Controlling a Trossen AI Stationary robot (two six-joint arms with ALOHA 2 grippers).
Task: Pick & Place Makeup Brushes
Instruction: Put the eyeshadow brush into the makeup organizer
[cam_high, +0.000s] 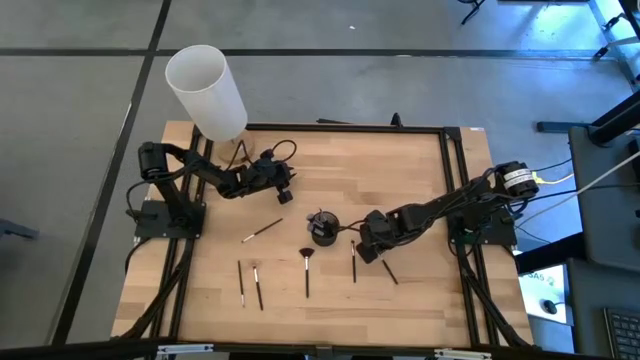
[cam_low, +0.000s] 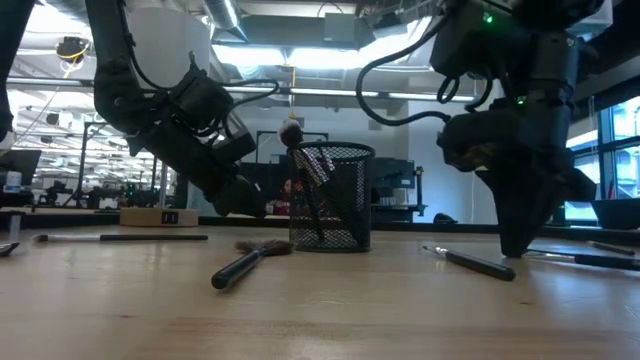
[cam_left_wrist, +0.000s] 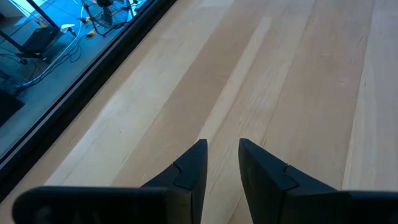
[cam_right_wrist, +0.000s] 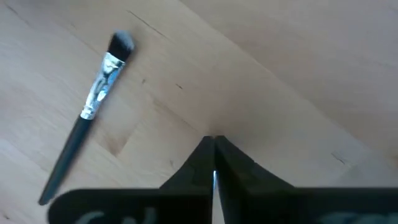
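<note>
Several makeup brushes lie flat on the wooden table: a pale one (cam_high: 262, 231), two at the near left (cam_high: 240, 282) (cam_high: 258, 287), a fan brush (cam_high: 306, 268), and two dark ones (cam_high: 353, 260) (cam_high: 390, 271). A black mesh cup (cam_high: 322, 228) (cam_low: 331, 196) at mid-table holds a few more brushes, tufts up. My right gripper (cam_high: 366, 251) (cam_right_wrist: 214, 142) points steeply down at the right-hand dark brush, shut on the brush's ferrule, its tips low at the table top (cam_low: 515, 250). A silver-ferruled brush (cam_right_wrist: 93, 106) lies beside it, apart. My left gripper (cam_high: 285, 188) (cam_left_wrist: 222, 146) hangs open over bare wood at the far left.
A tall white cylinder (cam_high: 205, 90) stands beyond the table's far left corner. A black frame (cam_high: 445, 180) borders the table. A small pale block (cam_low: 158, 216) sits on the table's far side. Bare wood lies along the near edge (cam_high: 330, 320).
</note>
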